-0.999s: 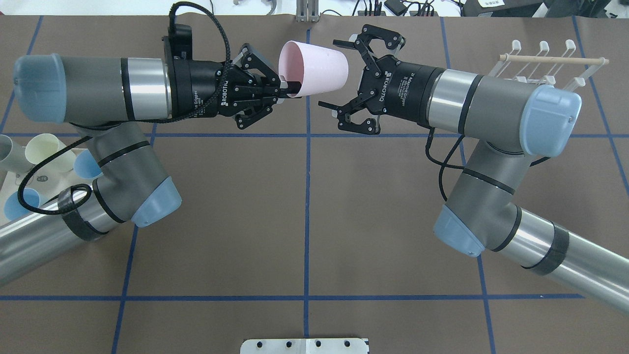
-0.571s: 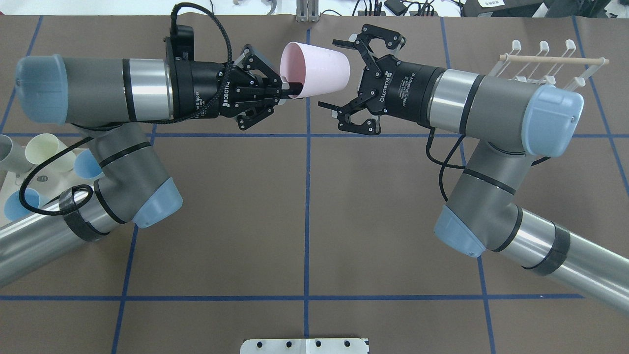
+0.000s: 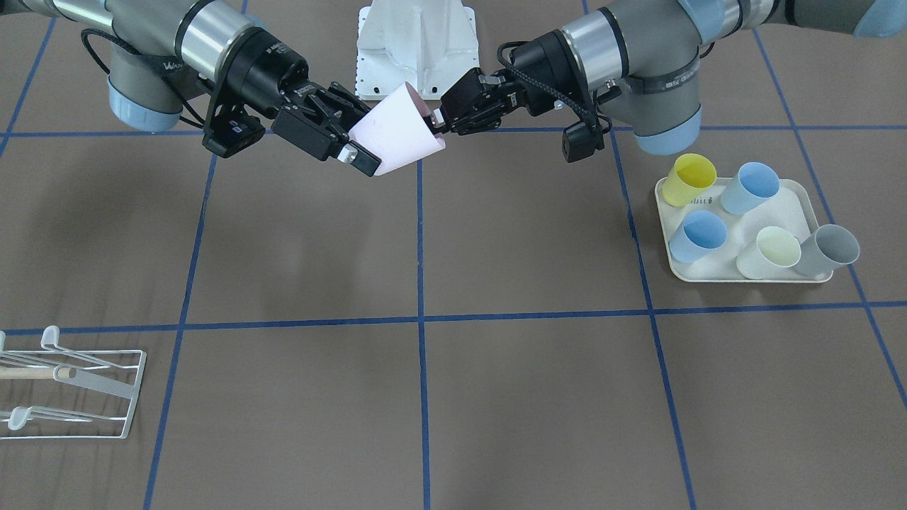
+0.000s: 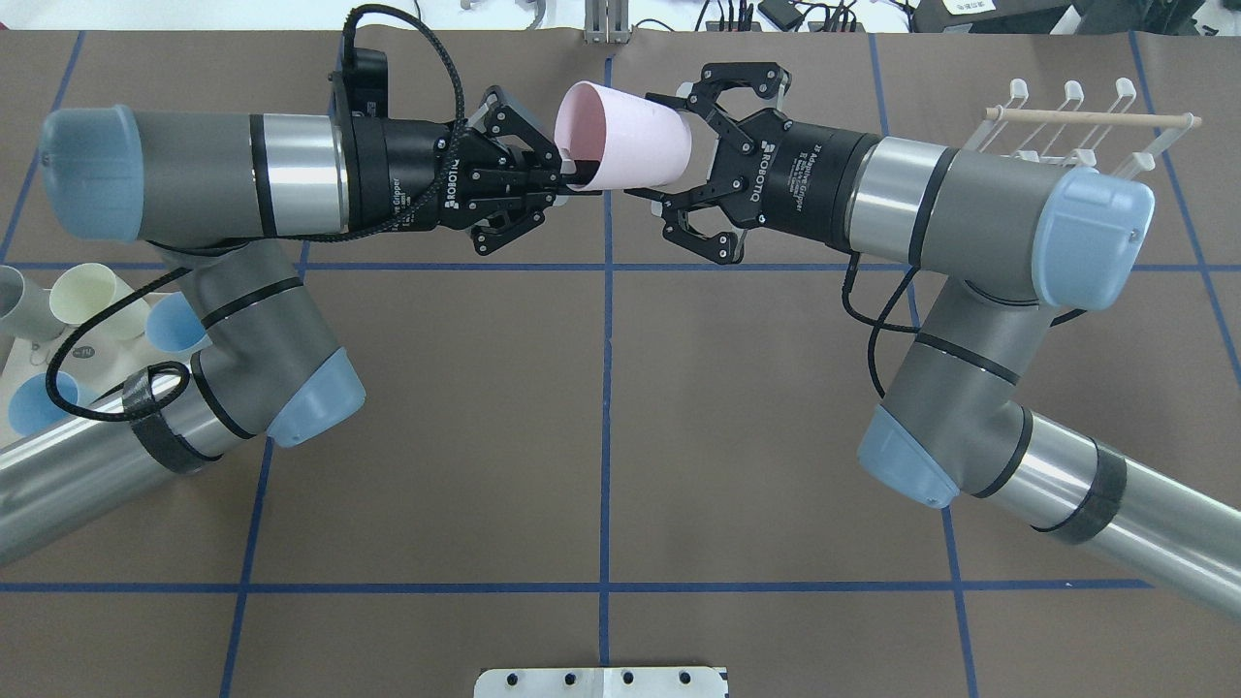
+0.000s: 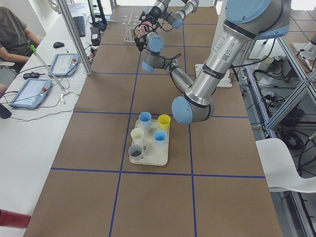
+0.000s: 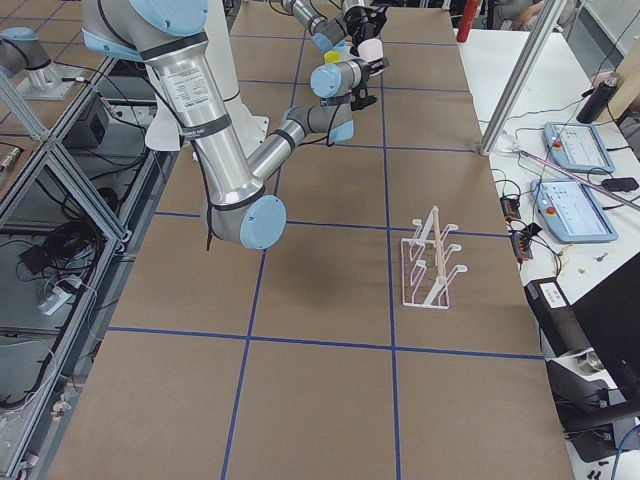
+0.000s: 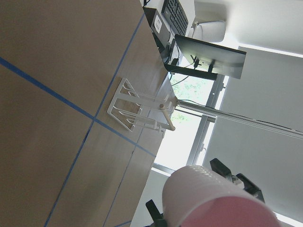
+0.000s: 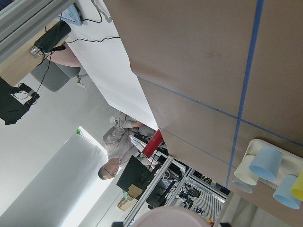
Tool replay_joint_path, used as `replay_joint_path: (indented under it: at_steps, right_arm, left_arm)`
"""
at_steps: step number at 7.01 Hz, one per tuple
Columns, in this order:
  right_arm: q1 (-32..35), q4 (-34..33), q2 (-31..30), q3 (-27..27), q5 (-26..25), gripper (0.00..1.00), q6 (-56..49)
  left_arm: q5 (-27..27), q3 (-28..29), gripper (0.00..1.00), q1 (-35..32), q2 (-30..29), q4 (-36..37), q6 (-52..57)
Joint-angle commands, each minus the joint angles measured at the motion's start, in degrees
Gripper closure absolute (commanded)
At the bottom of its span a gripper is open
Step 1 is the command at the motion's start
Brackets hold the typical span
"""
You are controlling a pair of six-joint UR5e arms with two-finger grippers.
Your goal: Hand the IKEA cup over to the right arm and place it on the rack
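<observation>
- Left gripper (image 4: 570, 177): clenched on the rim of the pink cup (image 4: 625, 136), with one finger inside the mouth and one outside. I use this rim pinch so that the cup's wall and base remain free for my other tool.
- Pink cup: carried clear of the table (image 4: 601, 436), lying roughly on its side. The mouth faces my left gripper and the base points into my right gripper, which presents the narrow end for the hand-over.
- Right gripper (image 4: 672, 147): partly open and closing, with one finger on each side of the cup's base end. I cannot tell whether the pads touch the wall. In my judgement, closing the rest of the way comes next, and my left gripper should release only after that grasp is firm.
- Rack (image 4: 1071, 94): stands on the table behind my right gripper, past its wrist and well apart from the cup. A base-end grasp should leave the mouth free to go over one of the prongs (image 4: 1016, 89).
</observation>
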Motion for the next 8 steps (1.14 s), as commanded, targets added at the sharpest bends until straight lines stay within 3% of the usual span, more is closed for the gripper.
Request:
replay_joint_path:
  at_steps: [1,3,5,8]
  right_arm:
    - [0.01,-0.07,0.06,0.31,-0.08,1.0,-0.68]
    - [0.8,-0.16,-2.99,0.75,1.32,1.0,-7.83]
    - [6.83,-0.25,-12.11,1.28,6.75,1.0,-28.35]
    - [13.79,-1.56,-21.44,-1.0,3.64,1.0,-64.43]
  left_arm:
    - [-0.16,-0.17,0.16,0.0,0.06,0.09,0.09]
    - [-1.46,-0.7,0.16,-0.78,0.76,0.0,0.53]
    - [-1.83,-0.61,0.15,-1.58,0.94,0.26,3.41]
    - [-1.56,-0.35,0.12,-2.81,1.73,0.88,8.76]
